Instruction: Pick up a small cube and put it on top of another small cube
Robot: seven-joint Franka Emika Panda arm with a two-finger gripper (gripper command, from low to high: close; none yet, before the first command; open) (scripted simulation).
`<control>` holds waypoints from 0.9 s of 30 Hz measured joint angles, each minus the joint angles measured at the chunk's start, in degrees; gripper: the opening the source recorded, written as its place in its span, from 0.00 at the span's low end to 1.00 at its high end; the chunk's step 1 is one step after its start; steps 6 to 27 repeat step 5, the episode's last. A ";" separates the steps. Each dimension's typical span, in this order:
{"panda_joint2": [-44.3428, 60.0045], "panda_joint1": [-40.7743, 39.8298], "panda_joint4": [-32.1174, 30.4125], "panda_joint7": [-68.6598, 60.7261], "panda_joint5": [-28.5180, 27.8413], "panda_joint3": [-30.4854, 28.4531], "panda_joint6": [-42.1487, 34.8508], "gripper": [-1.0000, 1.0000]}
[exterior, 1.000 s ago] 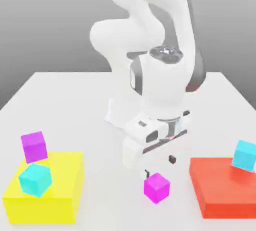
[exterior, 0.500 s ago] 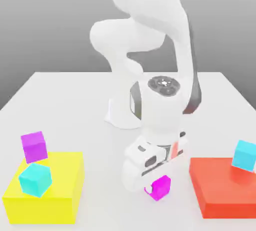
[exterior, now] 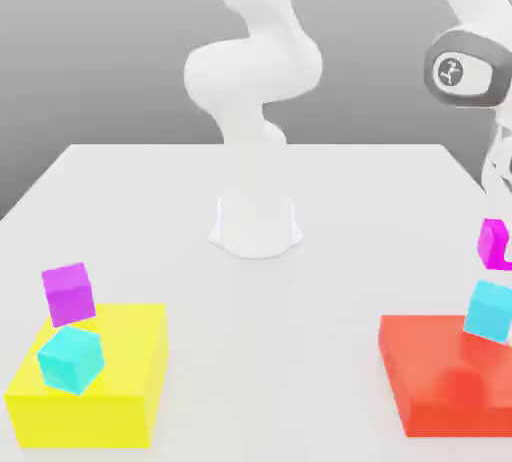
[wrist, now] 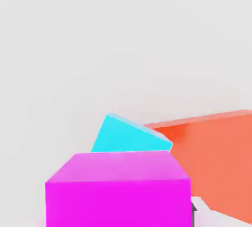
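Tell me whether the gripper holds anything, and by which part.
Yes: the bright magenta cube, held above the sky-blue cube. Which of its faces the gripper pinches can't be told.

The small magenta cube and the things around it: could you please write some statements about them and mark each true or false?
1. The magenta cube is up off the table, in the gripper's grasp. True.
2. The yellow block is at the exterior view's right. False: the yellow block is at its left, and the red block at its right.
3. The sky-blue cube is at the red block. True.
4. The magenta cube lies on the yellow block. False: it is held near the sky-blue cube, at the exterior view's right.
5. The violet cube and the turquoise cube are both at the exterior view's left. True.
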 joint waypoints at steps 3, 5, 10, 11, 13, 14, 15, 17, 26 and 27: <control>2.99 -0.09 -0.42 0.65 -1.00 -0.21 3.38 1.00; 2.99 -0.09 -0.42 0.65 -1.00 -0.21 3.38 1.00; 2.99 -0.09 -0.42 0.65 -1.00 -0.21 3.38 1.00; 2.99 -0.09 -0.42 0.65 -1.00 -0.21 3.38 1.00; 2.99 -0.09 -0.42 0.65 -1.00 -0.21 3.38 1.00; 2.99 -0.09 -0.42 0.65 -1.00 -0.21 3.38 1.00; 2.99 -0.09 -0.42 0.65 -1.00 -0.21 3.38 1.00; 2.99 -0.09 -0.42 0.65 -1.00 -0.21 3.38 1.00; 2.99 -0.09 -0.42 0.65 -1.00 -0.21 3.38 1.00; 2.99 -0.09 -0.42 0.65 -1.00 -0.21 3.38 1.00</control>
